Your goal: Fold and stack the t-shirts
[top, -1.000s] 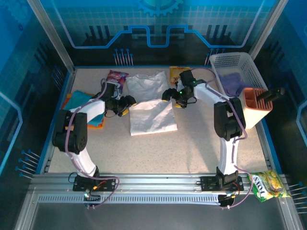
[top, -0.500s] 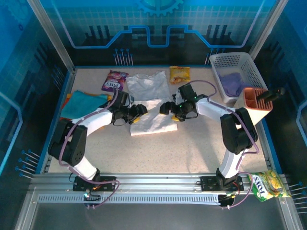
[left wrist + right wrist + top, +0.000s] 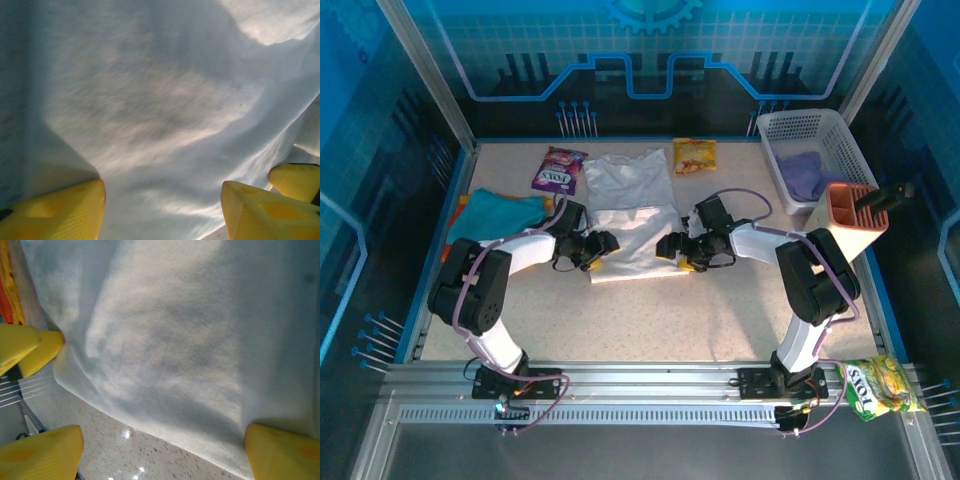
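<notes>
The counter (image 3: pixel 720 300) carries the white t-shirt (image 3: pixel 632 215) at its middle. The neck end lies flat toward the back, and the lower part is doubled up over the chest in a rough rectangle. A teal t-shirt (image 3: pixel 498 208) lies folded well apart at the left edge.

The white shirt looks like thin, limp knit cloth: light, with no stiffness, and likely to sag and crease wherever it is unsupported. It should slide easily on the smooth speckled surface, so a pull from one side alone would probably skew the fold. The sensible holds are the two near corners of the doubled part, taken together and through both layers, so the edge lifts level.

The left arm (image 3: pixel 525 248) and right arm (image 3: pixel 770 240) both reach in low, forearms close to the counter. They point toward each other across the shirt's near edge.

The left gripper (image 3: pixel 595 247) sits at the left near corner and the right gripper (image 3: pixel 675 248) at the right one. In the left wrist view the yellow fingers (image 3: pixel 55 212) stand spread with cloth (image 3: pixel 160 100) running between and beyond them, not clamped. In the right wrist view the fingers (image 3: pixel 280 450) are spread wider, and the shirt's folded edge (image 3: pixel 175 340) crosses the gap with bare counter below it.
</notes>
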`<state>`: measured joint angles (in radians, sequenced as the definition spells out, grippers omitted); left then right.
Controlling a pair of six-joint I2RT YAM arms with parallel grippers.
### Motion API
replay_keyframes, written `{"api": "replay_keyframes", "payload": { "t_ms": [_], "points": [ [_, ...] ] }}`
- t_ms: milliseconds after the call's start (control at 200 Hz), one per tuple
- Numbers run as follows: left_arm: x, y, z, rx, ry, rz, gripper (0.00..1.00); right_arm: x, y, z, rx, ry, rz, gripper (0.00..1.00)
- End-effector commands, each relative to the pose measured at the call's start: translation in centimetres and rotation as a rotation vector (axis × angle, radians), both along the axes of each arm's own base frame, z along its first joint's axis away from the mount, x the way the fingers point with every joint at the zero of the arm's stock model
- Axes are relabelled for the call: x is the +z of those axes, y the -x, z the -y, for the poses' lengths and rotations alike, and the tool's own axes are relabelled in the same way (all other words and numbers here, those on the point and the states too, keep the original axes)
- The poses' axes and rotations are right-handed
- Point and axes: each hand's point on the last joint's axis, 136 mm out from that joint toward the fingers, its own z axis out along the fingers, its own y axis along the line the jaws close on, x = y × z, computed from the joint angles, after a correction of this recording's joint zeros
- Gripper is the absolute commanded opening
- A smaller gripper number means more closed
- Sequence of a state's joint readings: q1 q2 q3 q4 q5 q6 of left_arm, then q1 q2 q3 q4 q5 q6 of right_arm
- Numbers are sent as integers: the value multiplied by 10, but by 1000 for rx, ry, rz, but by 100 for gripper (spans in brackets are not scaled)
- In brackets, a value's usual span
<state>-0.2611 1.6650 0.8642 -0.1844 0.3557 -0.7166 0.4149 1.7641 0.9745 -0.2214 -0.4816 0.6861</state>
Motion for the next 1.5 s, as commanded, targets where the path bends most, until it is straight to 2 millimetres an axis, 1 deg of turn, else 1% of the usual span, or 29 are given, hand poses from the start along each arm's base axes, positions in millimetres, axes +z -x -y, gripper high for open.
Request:
{"api": "replay_keyframes", "payload": {
  "t_ms": [0,75,135,190,255,320,400,570,760,996,1136,1281,1491],
  "points": [
    [23,25,-12,-52,-35,-2,64,23,-1,14,15,68,37,84],
    [40,36,-12,-82,-25,23,66,27,-1,24,0,117,53,75],
    [42,48,-14,-95,-31,-1,66,26,-1,31,-13,150,59,74],
    [37,59,-16,-101,-41,-47,65,19,1,40,-30,197,46,71],
    [25,71,-19,-100,-47,-94,63,10,4,50,-40,255,28,69],
    [12,77,-22,-71,-47,-121,58,0,7,58,-49,313,10,66],
    [-1,79,-19,-45,-21,-140,54,-8,11,59,-33,346,-8,64],
    [-15,70,-18,-32,-47,-154,50,-15,8,49,-7,368,-7,61],
    [-21,54,-7,-42,-32,-160,48,-23,7,34,12,346,-24,56],
    [-24,39,-3,-32,-39,-143,44,-22,6,16,30,303,-14,52],
    [-20,28,-2,-22,-39,-115,41,-25,6,12,35,290,-30,51],
    [-13,18,-2,-8,-47,-81,38,-26,6,12,37,294,-33,48],
    [-19,13,-3,-8,-58,-82,34,-29,9,15,38,307,-40,42]
  ]
}}
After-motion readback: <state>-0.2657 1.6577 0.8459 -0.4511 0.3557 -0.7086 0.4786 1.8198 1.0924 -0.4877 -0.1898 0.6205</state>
